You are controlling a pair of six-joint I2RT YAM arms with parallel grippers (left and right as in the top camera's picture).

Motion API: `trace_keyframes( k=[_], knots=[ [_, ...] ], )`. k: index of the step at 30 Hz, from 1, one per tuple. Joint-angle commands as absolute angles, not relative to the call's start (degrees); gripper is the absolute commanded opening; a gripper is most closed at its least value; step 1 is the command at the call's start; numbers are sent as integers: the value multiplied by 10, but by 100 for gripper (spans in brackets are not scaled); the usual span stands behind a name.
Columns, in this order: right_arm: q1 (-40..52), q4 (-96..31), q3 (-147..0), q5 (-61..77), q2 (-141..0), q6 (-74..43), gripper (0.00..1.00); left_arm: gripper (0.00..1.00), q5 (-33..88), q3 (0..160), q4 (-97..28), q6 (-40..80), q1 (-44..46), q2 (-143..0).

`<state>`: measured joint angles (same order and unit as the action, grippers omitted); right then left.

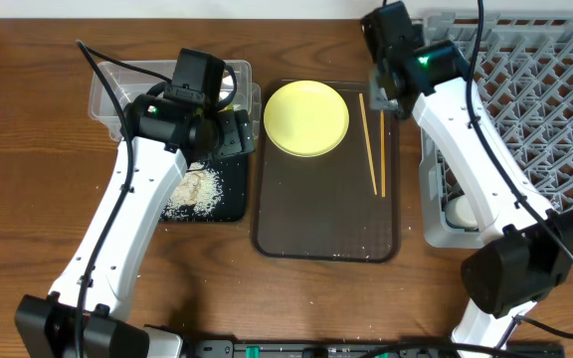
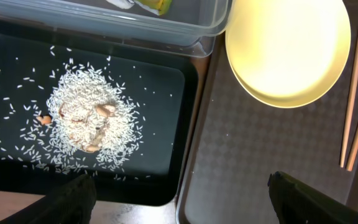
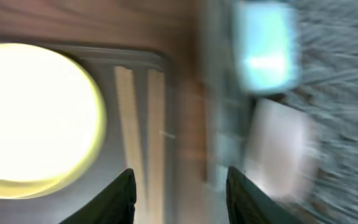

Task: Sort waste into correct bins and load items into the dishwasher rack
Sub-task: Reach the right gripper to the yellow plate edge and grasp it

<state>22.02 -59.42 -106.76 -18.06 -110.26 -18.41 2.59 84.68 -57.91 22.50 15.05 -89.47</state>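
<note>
Above black tray (image 2: 166,93) edge | left gripper (image 2: 182,186): jaws wide, empty | right gripper (image 3: 180,186) by chopsticks (image 3: 124,124): jaws part-open, empty

White arms (image 1: 132,214), black joints (image 1: 510,268)

A brown serving tray (image 1: 326,209) rests on a wooden table (image 1: 28,199).

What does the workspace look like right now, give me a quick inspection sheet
Surface: wooden table, brown tray in the middle.
Job's things: yellow plate and chopsticks on the brown tray; rice piled in black tray; wrapper in clear tub; white dish in grey rack.
Clutter: stray grains on the table.
Grippers: left gripper open over the trays' edge; right gripper open, empty.
Cables: black cable along each arm.
Surroundings: nothing seen.
</note>
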Motion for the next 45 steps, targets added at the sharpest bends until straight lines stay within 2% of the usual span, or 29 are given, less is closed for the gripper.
trace_keyframes(
  k=[1, 5, 12, 23, 30, 39, 45],
  knots=[
    [227, -561, -1018, -49, -1133, -231, 44, 91, 19, 849, -580, 224, 147, -896],
    [229, -515, -976, -30, -1166, -303, 44, 91, 19, 849, -580, 224, 147, -896],
    [234, -487, -961, 12, -1239, -361, 40, 91, 19, 849, -580, 224, 147, -896],
    [243, -475, -962, 20, -1288, -379, 28, 91, 19, 849, -580, 224, 147, -896],
    [238, -473, -967, 29, -1278, -356, 30, 91, 19, 849, -580, 224, 147, -896],
    [237, -461, -970, 28, -1187, -325, 33, 91, 19, 849, -580, 224, 147, -896],
    [237, -430, -969, 5, -1214, -343, 33, 91, 19, 849, -580, 224, 147, -896]
  ],
)
